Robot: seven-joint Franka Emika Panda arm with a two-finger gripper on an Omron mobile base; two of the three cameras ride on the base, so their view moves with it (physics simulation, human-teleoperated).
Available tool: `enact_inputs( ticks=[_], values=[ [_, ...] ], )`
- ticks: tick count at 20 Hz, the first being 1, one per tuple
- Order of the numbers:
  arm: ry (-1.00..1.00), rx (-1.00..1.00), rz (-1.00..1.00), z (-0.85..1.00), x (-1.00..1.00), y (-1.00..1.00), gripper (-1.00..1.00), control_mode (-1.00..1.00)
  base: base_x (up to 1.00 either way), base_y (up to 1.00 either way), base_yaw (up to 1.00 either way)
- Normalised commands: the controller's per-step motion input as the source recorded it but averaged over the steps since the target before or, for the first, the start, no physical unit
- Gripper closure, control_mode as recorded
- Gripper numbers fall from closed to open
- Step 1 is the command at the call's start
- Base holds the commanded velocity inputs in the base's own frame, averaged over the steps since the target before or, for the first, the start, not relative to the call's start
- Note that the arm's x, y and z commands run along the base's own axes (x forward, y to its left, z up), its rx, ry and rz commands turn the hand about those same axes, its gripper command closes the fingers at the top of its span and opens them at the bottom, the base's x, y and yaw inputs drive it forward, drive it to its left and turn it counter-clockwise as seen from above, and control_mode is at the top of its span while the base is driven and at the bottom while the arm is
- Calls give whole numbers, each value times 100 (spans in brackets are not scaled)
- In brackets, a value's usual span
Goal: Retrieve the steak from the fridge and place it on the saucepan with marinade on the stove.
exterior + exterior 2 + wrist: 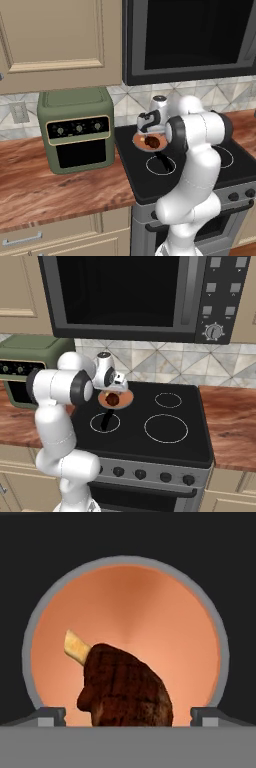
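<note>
1. On the stove (200,431), at its back left burner, sits the saucepan (30,637), its straight black handle reaching toward the front over the front left burner ring.
2. Across the pan's inside lies the marinade (150,622), a flat orange-brown disc.
3. Within that disc rests the steak (127,694), a dark red-brown lump with a pale bony end sticking up and to the left in the hand view; it lies near the pan's edge closest to the camera there.
4. Directly above the pan hangs the gripper (128,716), pointing down at it.
5. Its two dark fingertips (52,716) stand wide apart, one on either side of the steak, and neither seems to touch the meat, though the lower part of the steak is hidden behind the grey gripper body.
6. Left of the stove, on the wooden counter (50,190), stands a green countertop oven (77,130).
7. Above the cooktop hangs a black microwave (125,296).
</note>
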Motion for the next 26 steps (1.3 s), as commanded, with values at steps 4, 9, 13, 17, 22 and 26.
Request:
enact_inputs(
  ticks=[4, 9, 13, 17, 22, 26],
  values=[
    [-2, 0, 0, 5, -48, 0, -100, -100, 0, 0, 0],
    [-4, 0, 0, 10, -59, 0, -100, -100, 0, 0, 0],
    [-1, 0, 0, 33, -58, 0, -100, -100, 0, 0, 0],
    [0, 0, 0, 40, -60, 0, -100, -100, 0, 0, 0],
    [0, 0, 0, 43, -72, 0, -100, -100, 0, 0, 0],
    [0, 0, 0, 36, -88, 0, -100, -100, 0, 0, 0]
  ],
)
